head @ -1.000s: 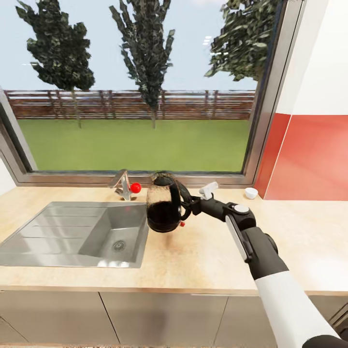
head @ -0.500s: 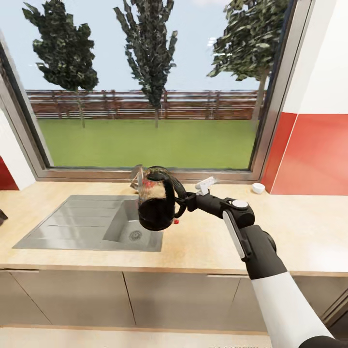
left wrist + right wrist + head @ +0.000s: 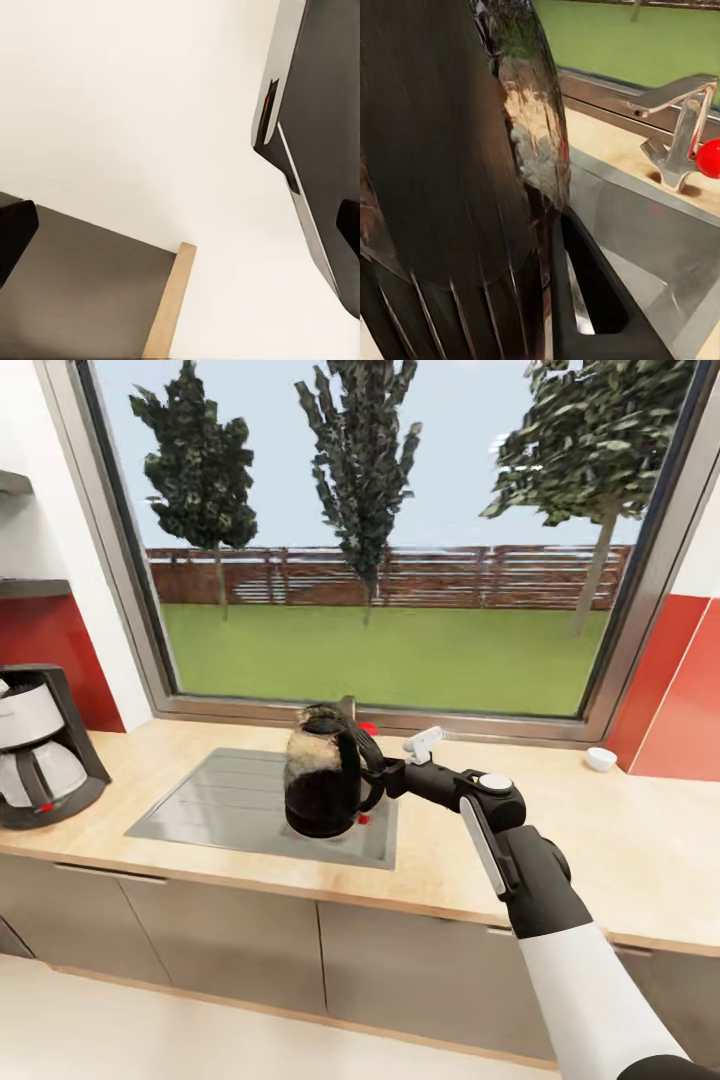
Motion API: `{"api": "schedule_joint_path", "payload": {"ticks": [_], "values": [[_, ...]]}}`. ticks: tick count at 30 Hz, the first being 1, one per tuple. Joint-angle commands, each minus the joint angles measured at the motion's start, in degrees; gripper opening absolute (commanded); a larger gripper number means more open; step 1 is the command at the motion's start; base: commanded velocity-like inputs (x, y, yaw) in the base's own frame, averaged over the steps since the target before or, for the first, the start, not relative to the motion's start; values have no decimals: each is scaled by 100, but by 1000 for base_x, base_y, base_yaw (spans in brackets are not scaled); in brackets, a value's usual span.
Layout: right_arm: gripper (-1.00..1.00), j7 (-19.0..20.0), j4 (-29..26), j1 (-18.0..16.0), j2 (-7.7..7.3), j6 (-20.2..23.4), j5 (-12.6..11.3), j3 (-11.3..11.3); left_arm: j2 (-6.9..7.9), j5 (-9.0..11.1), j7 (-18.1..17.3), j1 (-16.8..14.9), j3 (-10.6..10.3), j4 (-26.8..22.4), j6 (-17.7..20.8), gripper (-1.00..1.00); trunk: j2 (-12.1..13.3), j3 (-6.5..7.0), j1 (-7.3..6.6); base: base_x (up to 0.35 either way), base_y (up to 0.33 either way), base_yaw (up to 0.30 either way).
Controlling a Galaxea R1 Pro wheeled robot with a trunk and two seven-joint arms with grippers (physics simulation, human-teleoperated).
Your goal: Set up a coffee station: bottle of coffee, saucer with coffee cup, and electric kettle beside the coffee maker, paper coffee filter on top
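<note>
A dark, glossy electric kettle (image 3: 322, 780) hangs above the sink, with my right gripper (image 3: 386, 776) shut on its black handle (image 3: 585, 300). The right wrist view has the kettle's body (image 3: 442, 172) close up. At the far left of the countertop (image 3: 450, 860) stands the black and white coffee maker (image 3: 40, 745). A small white cup (image 3: 601, 758) sits on the counter by the window's right corner. My left gripper (image 3: 180, 232) is open, its dark fingertips (image 3: 11, 240) wide apart with nothing between them, over pale floor.
A steel sink (image 3: 230, 800) is set into the counter under the kettle, its faucet (image 3: 679, 135) carrying a red knob. Grey cabinet fronts (image 3: 230, 950) run below. Shelves (image 3: 20, 585) show at the upper left, above the coffee maker. A large window backs the counter.
The whole view has swung left and pulled back from the counter, bringing the coffee maker and shelves into sight. The kettle stays in my right gripper.
</note>
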Motion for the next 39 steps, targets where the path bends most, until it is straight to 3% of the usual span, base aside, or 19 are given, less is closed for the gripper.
{"api": "schedule_joint_path", "payload": {"ticks": [1,18,31,39], "values": [[-100,16,-7,-6,3,35,-22,-6,0,-61,19,-3,42,6,-25,100,-12,-11,3,-1,7,279],[-100,18,5,-6,3,34,-21,-6,-9,-61,19,-3,45,0,-25,100,-12,-11,3,21,13,278],[-100,25,84,-6,3,31,-21,-6,-3,-45,19,-3,48,-3,-40,100,-12,-11,3,213,238,277],[-100,18,206,-6,3,19,-18,-6,-1,-43,19,-3,48,-3,-64,100,-12,-11,3,184,282,52]]}}
